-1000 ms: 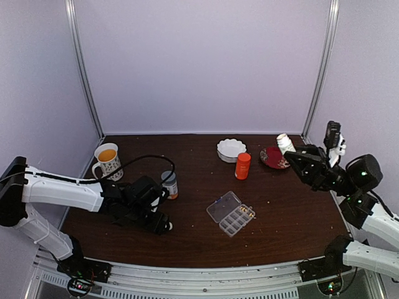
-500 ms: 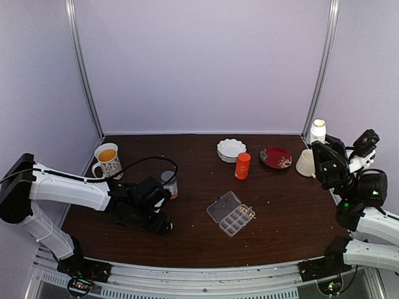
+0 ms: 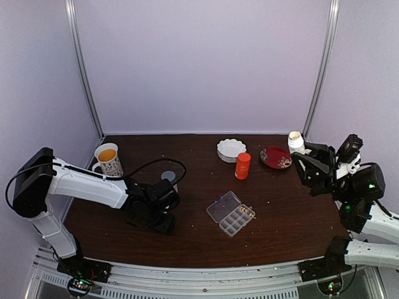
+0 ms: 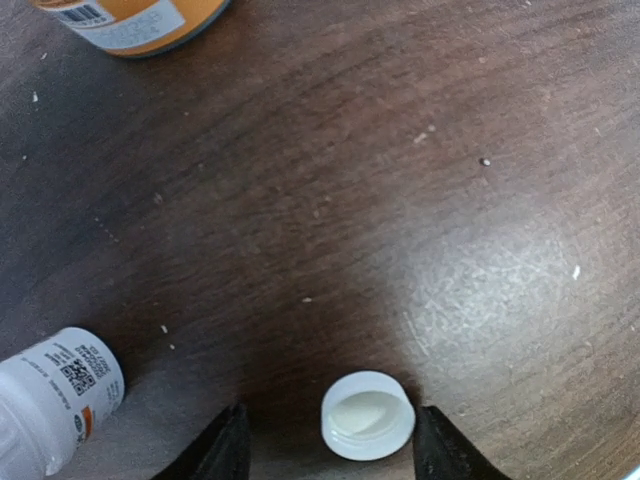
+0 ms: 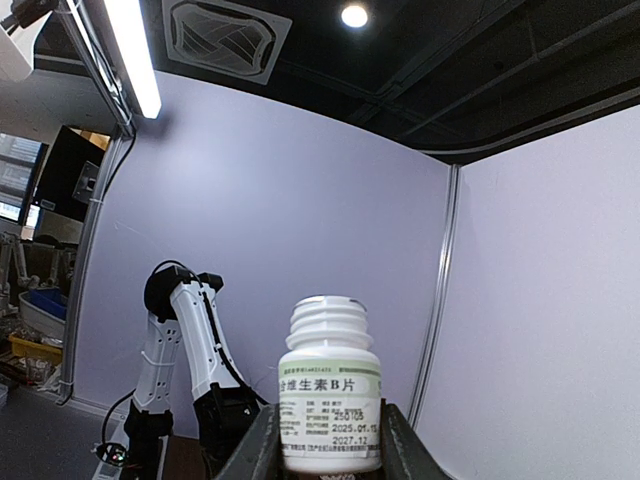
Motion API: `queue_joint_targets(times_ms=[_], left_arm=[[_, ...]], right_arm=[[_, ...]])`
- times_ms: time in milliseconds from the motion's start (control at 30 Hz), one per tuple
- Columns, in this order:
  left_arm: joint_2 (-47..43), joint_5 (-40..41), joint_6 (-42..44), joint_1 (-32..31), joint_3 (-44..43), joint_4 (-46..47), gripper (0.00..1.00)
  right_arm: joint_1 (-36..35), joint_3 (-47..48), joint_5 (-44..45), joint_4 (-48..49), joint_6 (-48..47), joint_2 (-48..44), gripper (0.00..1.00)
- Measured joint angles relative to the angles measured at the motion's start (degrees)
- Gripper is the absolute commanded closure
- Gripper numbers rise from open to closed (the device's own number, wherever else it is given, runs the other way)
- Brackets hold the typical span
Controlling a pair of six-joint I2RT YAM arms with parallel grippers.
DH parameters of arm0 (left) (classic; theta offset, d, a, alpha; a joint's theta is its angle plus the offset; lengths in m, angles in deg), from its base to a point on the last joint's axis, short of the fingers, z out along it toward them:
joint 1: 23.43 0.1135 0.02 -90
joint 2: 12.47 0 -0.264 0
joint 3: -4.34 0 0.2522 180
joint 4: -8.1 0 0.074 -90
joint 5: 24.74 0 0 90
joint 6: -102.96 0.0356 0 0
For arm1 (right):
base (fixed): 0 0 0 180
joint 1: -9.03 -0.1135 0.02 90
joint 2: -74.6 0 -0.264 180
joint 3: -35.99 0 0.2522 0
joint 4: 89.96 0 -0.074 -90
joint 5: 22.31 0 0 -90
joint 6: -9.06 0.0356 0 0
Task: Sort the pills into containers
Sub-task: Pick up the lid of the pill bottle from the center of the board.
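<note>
White plastic bottle (image 5: pixel 330 400), uncapped, held by right gripper (image 5: pixel 328 445).
Label (image 5: pixel 330 405) "维生素B片" is legible only from the right wrist; left gripper (image 4: pixel 333 450) is spread open around a round white cap (image 4: pixel 367 415).

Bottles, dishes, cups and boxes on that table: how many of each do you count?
Bottles: 4 (orange bottle, grey-capped bottle, uncapped white bottle, standing white bottle)
Bowl: 1
Plate: 1
Mugs: 2
Pill box: 1
Loose cap: 1
Total: 10
</note>
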Motion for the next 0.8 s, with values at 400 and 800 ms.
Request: queue_joint_targets(times_ms=[400, 800], left_arm=[[2.7, 1.3, -0.7, -1.2, -3.0, -2.0, 0.77], [0.7, 1.1, 0.3, -2.8, -8.8, -5.5, 0.76]], right_arm=[[-0.2, -1.9, 1.5, -2.6, -1.5, 0.0, 1.0], [-0.6, -4.7, 1.7, -4.2, -1.5, 0.7, 1.0]])
